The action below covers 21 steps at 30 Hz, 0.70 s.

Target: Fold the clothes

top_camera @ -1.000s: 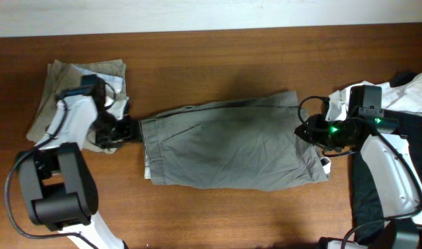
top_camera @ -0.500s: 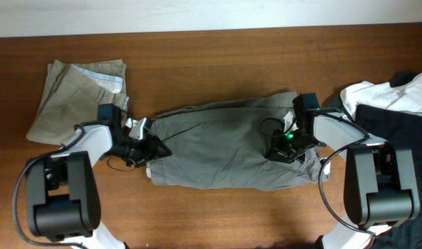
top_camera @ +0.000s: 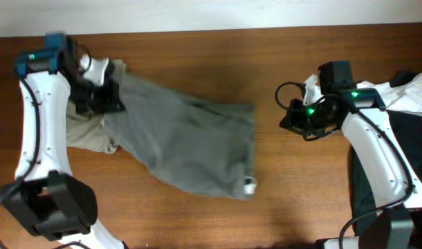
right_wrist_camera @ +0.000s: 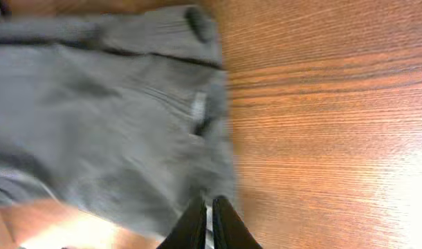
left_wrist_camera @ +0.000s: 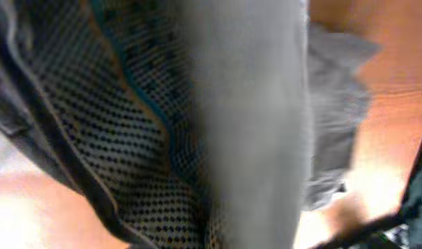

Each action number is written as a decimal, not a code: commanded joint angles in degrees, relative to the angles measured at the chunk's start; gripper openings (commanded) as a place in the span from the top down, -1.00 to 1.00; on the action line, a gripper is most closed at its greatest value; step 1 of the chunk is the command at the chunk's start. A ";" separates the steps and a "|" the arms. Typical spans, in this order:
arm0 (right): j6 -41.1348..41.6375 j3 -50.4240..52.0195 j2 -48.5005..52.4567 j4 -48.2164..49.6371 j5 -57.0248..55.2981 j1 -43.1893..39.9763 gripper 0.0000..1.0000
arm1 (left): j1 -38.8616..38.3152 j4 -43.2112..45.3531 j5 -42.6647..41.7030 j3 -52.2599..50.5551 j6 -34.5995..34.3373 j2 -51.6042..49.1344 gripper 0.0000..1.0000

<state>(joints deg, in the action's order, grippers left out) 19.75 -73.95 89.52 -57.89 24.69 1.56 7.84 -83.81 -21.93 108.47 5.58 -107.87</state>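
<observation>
A pair of grey shorts (top_camera: 190, 145) lies slanted across the table from upper left to lower middle. Its upper-left end is bunched and raised at my left gripper (top_camera: 104, 97), which is shut on it. The left wrist view is filled with blurred grey cloth (left_wrist_camera: 252, 124) and dotted mesh lining (left_wrist_camera: 128, 138), so the fingers are hidden there. My right gripper (top_camera: 292, 119) hovers to the right of the shorts, apart from them. In the right wrist view the right gripper (right_wrist_camera: 209, 211) is shut with nothing in it, near the edge of the shorts (right_wrist_camera: 100, 111).
A folded khaki garment (top_camera: 83, 138) lies at the left, partly under the grey shorts. A heap of white clothes (top_camera: 398, 97) and black clothes (top_camera: 405, 145) sits at the right edge under the right arm. Bare wood table (top_camera: 301, 200) lies between.
My left gripper closed on the shorts' left end and hauled it up and left over the khaki garment. The right gripper shut and rose a little, off the shorts.
</observation>
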 commanded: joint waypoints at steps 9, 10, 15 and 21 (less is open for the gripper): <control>0.26 -0.61 -0.17 -1.51 -1.73 -0.13 0.80 | -27.82 4.72 8.15 -2.32 -16.26 -9.66 0.92; 0.26 -0.61 -0.17 -1.73 -2.40 -0.13 0.80 | -29.51 4.74 7.56 -2.49 -18.18 -11.54 0.92; 0.26 -0.61 -0.17 -2.38 -3.85 -0.13 0.80 | -37.55 7.41 4.20 -2.49 -19.08 -15.45 0.15; -1.86 -0.59 -0.15 -2.56 -4.15 0.04 0.70 | -38.77 -3.52 5.49 5.11 -16.96 -15.43 0.16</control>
<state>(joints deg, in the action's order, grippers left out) 19.64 -73.95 89.52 -60.34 21.61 1.58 -32.42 -82.00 -17.56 107.18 -13.10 -123.35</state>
